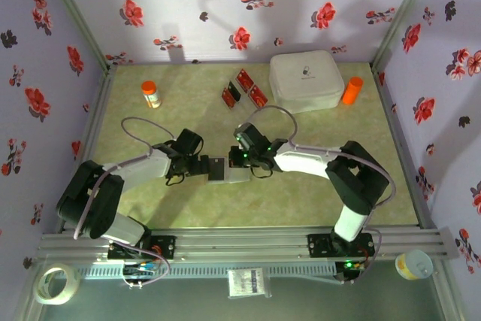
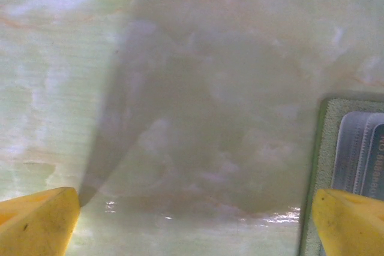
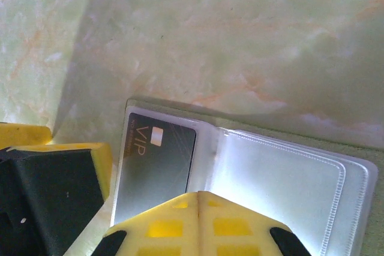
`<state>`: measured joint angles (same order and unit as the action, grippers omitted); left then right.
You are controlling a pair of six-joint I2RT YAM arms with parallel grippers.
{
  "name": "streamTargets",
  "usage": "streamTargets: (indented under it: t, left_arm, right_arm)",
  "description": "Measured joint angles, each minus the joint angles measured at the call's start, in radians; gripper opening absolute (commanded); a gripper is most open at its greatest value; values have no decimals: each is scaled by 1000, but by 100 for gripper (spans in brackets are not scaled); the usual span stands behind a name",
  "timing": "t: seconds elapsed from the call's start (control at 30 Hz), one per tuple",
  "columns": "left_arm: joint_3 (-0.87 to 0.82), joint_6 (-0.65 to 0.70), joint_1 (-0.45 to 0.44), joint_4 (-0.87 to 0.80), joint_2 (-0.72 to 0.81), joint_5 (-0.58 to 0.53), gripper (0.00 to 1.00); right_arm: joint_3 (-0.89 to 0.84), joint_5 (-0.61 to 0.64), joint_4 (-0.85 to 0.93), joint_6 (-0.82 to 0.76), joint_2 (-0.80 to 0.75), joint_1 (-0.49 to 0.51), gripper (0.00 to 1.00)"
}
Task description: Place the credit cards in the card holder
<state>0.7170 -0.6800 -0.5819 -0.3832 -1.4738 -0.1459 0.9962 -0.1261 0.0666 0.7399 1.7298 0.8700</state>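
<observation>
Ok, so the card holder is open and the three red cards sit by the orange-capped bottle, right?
No: the card holder is open, but the three red cards sit by the white box, far from that bottle, as the top view shows.

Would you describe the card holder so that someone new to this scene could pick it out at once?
From the white box at the back right of the table, come toward the near edge to mid-table. The card holder lies open there, flat. Unlike the red cards beside the box, it has clear sleeves, one holding a dark VIP card.
</observation>
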Motion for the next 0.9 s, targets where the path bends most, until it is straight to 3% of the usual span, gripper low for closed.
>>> streamTargets:
  t: [0.9]
  left_arm:
    - [0, -5, 4, -8, -4, -2, 100]
  right_arm:
    - [100, -14, 6, -6, 166, 14, 0]
